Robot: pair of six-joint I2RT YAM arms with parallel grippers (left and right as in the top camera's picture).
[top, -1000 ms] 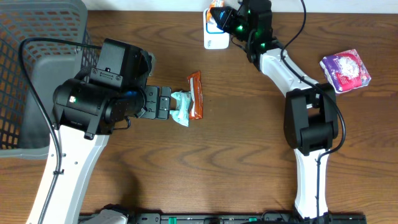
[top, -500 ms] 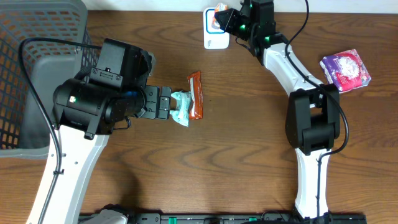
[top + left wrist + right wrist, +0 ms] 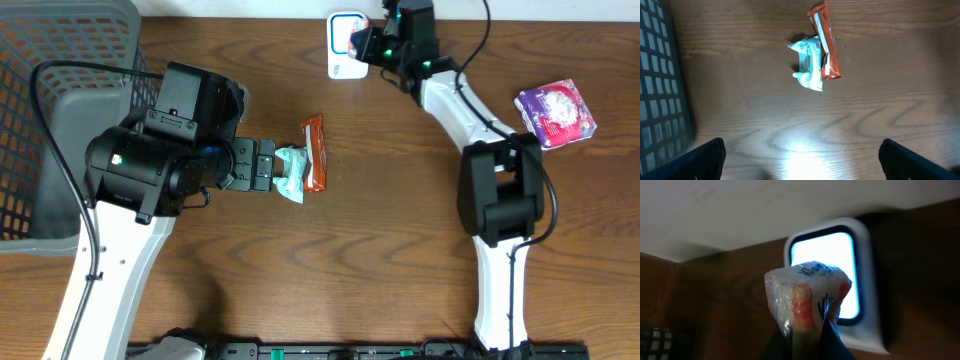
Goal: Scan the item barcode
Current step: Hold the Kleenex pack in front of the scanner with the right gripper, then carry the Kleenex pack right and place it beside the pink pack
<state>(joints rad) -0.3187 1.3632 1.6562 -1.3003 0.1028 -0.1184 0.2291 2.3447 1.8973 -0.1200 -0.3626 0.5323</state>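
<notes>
Tabletop: brown wood grain, carrying everything below.
Left pincer: jaws spread wide with nothing between them, hanging above the wood at centre-left; both fingertips show at the lower corners of the left wrist view.
Teal packet: crumpled, lying flat just ahead of the left pincer.
Orange bar: long wrapper lying against the teal packet's far side, touching it.
Basket: grey mesh, at the left edge beside the left arm.
Purple packet: lies alone at the right edge, close beside the right arm's elbow.
Right pincer: clamped on the task item, reaching to the far edge.
White-and-orange packet: the task item, a soft plastic pack pinched at its lower end and held off the wood just in front of the scanner window; no barcode can be made out.
Scanner: white housing with a lit window, standing at the far edge by the wall.
</notes>
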